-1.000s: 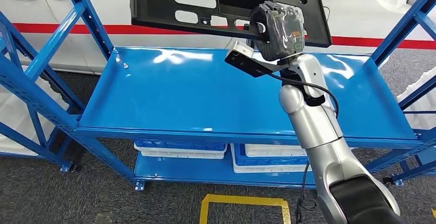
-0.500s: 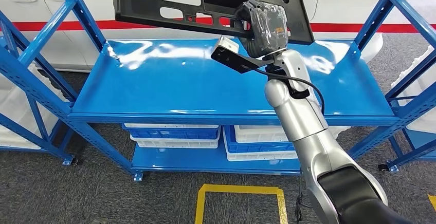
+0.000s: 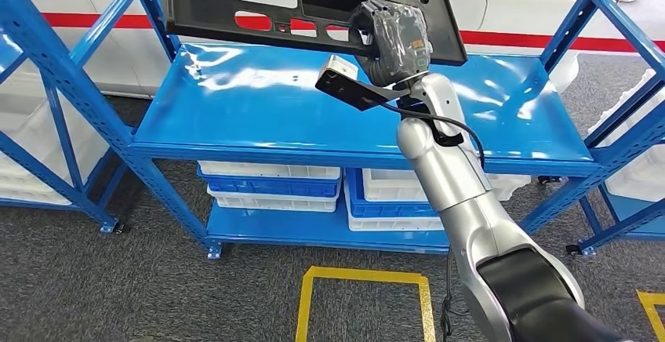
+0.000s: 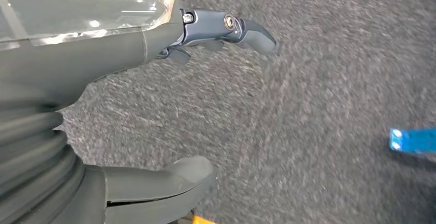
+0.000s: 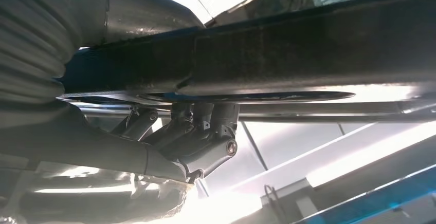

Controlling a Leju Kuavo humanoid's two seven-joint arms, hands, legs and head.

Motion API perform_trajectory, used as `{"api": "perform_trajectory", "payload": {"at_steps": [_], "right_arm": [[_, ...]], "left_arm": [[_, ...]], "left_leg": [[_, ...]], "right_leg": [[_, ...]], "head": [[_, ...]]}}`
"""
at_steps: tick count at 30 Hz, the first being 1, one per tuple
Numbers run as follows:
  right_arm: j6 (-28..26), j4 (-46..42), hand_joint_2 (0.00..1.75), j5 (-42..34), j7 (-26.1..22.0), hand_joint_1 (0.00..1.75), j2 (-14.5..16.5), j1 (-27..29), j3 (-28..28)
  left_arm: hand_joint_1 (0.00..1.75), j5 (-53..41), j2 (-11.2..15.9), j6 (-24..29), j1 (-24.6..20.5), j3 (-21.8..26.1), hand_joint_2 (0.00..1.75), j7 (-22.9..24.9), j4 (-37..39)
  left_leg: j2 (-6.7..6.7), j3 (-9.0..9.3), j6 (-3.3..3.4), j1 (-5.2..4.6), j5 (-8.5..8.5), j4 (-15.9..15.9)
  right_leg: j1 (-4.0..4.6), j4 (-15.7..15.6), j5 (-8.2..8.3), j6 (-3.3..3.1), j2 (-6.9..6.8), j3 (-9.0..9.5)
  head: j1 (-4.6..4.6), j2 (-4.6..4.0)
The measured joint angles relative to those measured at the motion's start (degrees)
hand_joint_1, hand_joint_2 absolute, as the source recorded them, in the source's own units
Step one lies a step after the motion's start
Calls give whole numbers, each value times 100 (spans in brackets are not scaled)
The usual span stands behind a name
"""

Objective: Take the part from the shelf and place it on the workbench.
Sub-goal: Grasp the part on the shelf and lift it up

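Note:
The part is a long flat black plastic panel with several cutouts. It hangs in the air above the blue shelf, and my right hand grips its lower edge near its right end. In the right wrist view the panel's dark edge crosses the picture and my right hand's fingers curl around it. My left hand hangs over grey carpet, its thumb and fingers apart with nothing between them.
Blue shelf uprights stand at the left and right. White and blue bins sit on the lower shelf. A yellow square is taped on the grey carpet in front of the shelf.
The whole scene has shifted, so the camera has moved; the shelf sits a bit farther off. My right hand still holds the panel raised above the shelf.

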Motion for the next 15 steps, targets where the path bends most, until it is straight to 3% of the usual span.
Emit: {"api": "perform_trajectory", "payload": {"at_steps": [2,3,4,5,7,9,10,12,13,15], "right_arm": [[-8,62,175,-19,-20,175,-1,-9,-2],[-12,94,175,-25,-30,175,-1,-9,-2],[-19,126,175,-30,-38,175,-1,-8,-2],[-29,156,175,-36,-47,175,-2,-7,-2],[-59,200,175,-48,-62,175,1,-16,-2],[-92,230,175,-61,-73,175,8,-29,-4],[-103,244,175,-66,-76,175,11,-34,-5],[-118,281,175,-72,-78,175,10,-33,-6],[-121,300,175,-72,-78,175,10,-34,-5],[-126,324,175,-74,-78,175,7,-39,-5]], "left_arm": [[0,10,5,1,9,12,175,-12,0],[0,12,3,1,16,18,175,-18,0],[0,14,1,1,25,22,175,-24,1],[0,16,-1,1,33,26,175,-28,1],[0,18,-1,-2,42,30,175,-37,1],[0,17,2,-5,47,33,175,-47,1],[0,16,3,-5,51,36,175,-51,1],[0,13,12,-6,68,51,175,-57,2],[0,8,16,-7,80,61,175,-58,2],[0,-10,20,-14,96,77,175,-58,2]], "left_leg": [[1,-175,24,-1,131,2],[3,-265,20,0,199,5],[4,-356,11,1,267,10],[4,-442,-3,3,332,16],[1,-596,-48,-6,444,56],[-2,-699,-107,-24,547,98],[-2,-728,-135,-32,598,102],[-9,-774,-194,-23,668,87],[-15,-816,-228,-13,577,136],[-25,-961,-306,29,81,542]], "right_leg": [[-2,755,-424,-23,1,-191],[-4,1031,-487,16,1,-216],[-5,1138,-437,79,1,-155],[-6,1061,-316,149,0,-5],[-11,325,-153,212,-2,592],[11,-462,-270,145,9,1106],[30,-646,-340,96,17,1203],[-2,-686,-303,4,20,1137],[-29,-685,-244,-58,17,1089],[-70,-685,-103,-165,6,975]], "head": [[6,0],[6,0],[7,0],[7,0],[9,0],[7,0],[6,0],[3,0],[-2,0],[-15,0]]}}
